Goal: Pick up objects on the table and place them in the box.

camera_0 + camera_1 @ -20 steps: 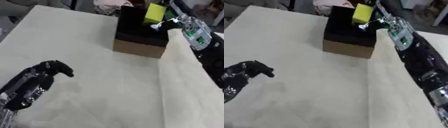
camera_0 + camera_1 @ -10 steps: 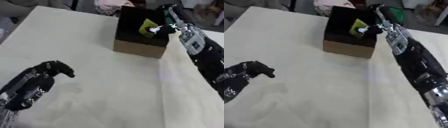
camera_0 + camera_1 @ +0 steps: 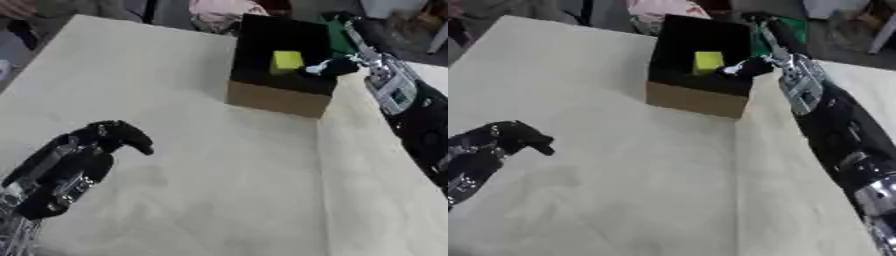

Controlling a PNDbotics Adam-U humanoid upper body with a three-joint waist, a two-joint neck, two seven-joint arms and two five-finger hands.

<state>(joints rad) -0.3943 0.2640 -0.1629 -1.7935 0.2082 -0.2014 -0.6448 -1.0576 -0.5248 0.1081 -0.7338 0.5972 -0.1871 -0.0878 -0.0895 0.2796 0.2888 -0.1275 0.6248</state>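
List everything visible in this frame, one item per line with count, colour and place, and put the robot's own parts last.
Box: one, black inside with brown outer walls, far centre-right of the table.
Yellow block: one, yellow, inside the box.
Table: one, cream surface, fills most of the view.
Green item: one, green, behind the box's far right side; I cannot tell what it is.
Pink cloth: one, pink, beyond the table's far edge.
Right hand: one, black with silver, at the box's right rim beside the yellow block; its fingers are too unclear to read.
Left hand: one, black, lower left over the table, fingers curled, holding nothing.
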